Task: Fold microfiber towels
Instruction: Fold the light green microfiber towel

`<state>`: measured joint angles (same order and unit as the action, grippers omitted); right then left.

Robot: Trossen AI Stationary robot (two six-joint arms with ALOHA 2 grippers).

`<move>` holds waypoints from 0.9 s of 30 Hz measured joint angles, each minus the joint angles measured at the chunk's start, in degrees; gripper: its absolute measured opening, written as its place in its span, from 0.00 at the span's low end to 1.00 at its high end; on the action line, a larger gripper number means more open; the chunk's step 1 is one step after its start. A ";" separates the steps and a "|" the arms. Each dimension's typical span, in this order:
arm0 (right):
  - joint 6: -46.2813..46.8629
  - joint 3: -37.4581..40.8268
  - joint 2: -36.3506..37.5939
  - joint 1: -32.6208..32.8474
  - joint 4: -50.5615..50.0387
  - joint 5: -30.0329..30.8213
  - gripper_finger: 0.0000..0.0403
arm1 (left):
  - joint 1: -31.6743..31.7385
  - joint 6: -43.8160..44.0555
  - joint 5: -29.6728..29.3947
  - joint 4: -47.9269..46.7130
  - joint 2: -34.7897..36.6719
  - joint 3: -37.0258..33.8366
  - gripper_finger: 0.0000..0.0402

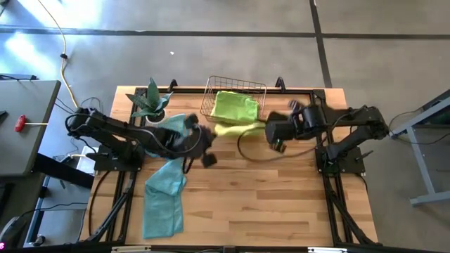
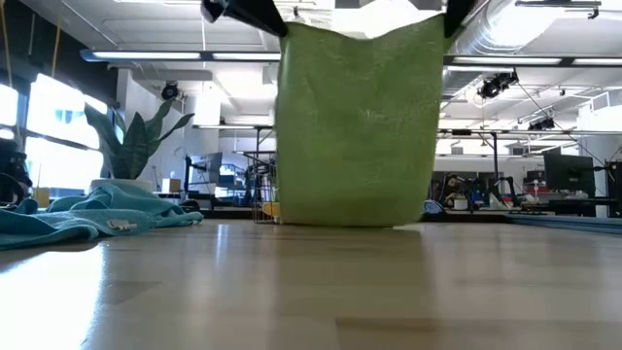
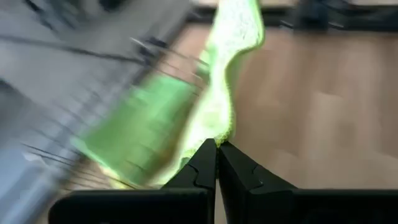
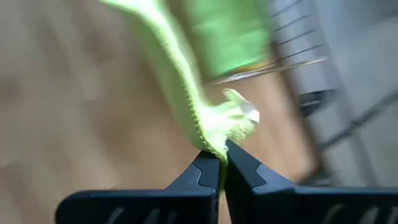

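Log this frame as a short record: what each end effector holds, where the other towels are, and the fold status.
left end effector: shut on one top corner of lime green towel
right end effector: shut on its other top corner
lime green towel: hanging stretched between both, above table
teal towel: crumpled, table's left side
wire basket: holds another green towel
fold status: not started

A: The wire basket [image 3: 124,93] is smeared with blur in both wrist views.
B: In the low view, the lime towel [image 2: 357,122] sags at its top edge and hides part of the basket.
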<state>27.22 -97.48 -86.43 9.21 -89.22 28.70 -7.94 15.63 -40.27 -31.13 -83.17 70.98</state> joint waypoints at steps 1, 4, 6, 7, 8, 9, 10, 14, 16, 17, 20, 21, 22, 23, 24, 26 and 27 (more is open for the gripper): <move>1.14 1.36 -0.06 1.27 0.67 -2.56 0.00 | -1.62 3.00 1.71 -0.65 -0.66 -0.37 0.00; 5.19 9.74 -0.14 5.46 4.24 -6.75 0.00 | -6.64 8.70 5.66 -2.02 -3.14 -1.43 0.00; 9.15 16.74 -0.32 8.51 7.33 -8.89 0.00 | -9.89 11.76 8.00 -1.40 -5.57 -1.31 0.00; 11.71 20.29 -0.30 10.14 9.27 -9.98 0.00 | -11.43 13.26 9.34 -1.27 -6.97 -1.37 0.00; 14.10 23.64 -0.24 11.80 12.95 -11.57 0.00 | -12.94 14.47 10.71 -0.38 -8.89 -1.37 0.00; 16.05 26.76 -0.26 13.55 16.95 -13.73 0.00 | -14.25 15.83 12.54 0.68 -10.75 -1.37 0.00; 17.82 29.71 -0.27 15.27 21.23 -15.97 0.00 | -15.41 17.21 14.06 1.40 -12.55 -1.44 0.00; 23.90 38.21 -0.27 21.33 39.54 -25.54 0.00 | -18.84 21.39 22.02 7.73 -19.47 -1.40 0.00; 26.62 41.05 -0.31 23.36 47.83 -29.86 0.00 | -19.61 23.29 26.28 10.85 -22.25 -1.40 0.00; 27.38 42.15 -0.31 24.09 50.72 -31.31 0.00 | -19.75 23.92 27.68 11.73 -23.21 -1.40 0.00; 27.74 43.79 -1.05 25.24 55.64 -33.50 0.00 | -19.90 26.04 28.95 13.46 -24.10 -1.40 0.00; 27.04 44.02 -1.15 25.24 55.51 -33.49 0.00 | -19.87 26.61 28.98 13.52 -24.10 -1.37 0.00; 25.79 44.03 -1.41 25.06 55.28 -33.26 0.00 | -19.87 26.82 28.97 13.37 -24.01 -1.37 0.00; 24.13 44.03 -1.65 24.84 54.82 -32.83 0.00 | -19.87 26.65 28.72 13.15 -23.88 -1.37 0.00; 22.27 44.03 -1.76 24.38 53.76 -31.86 0.00 | -19.74 26.20 28.14 12.97 -23.73 -1.37 0.00; 18.82 44.03 -1.73 23.26 52.12 -29.34 0.00 | -19.33 25.82 26.58 12.15 -23.48 -1.31 0.00; 17.28 44.03 -1.73 22.47 51.55 -28.21 0.00 | -18.87 25.78 26.16 10.51 -23.15 -1.31 0.00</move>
<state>44.50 -53.45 -88.16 31.67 -37.67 0.49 -26.82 41.41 -14.11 -20.62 -106.32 69.67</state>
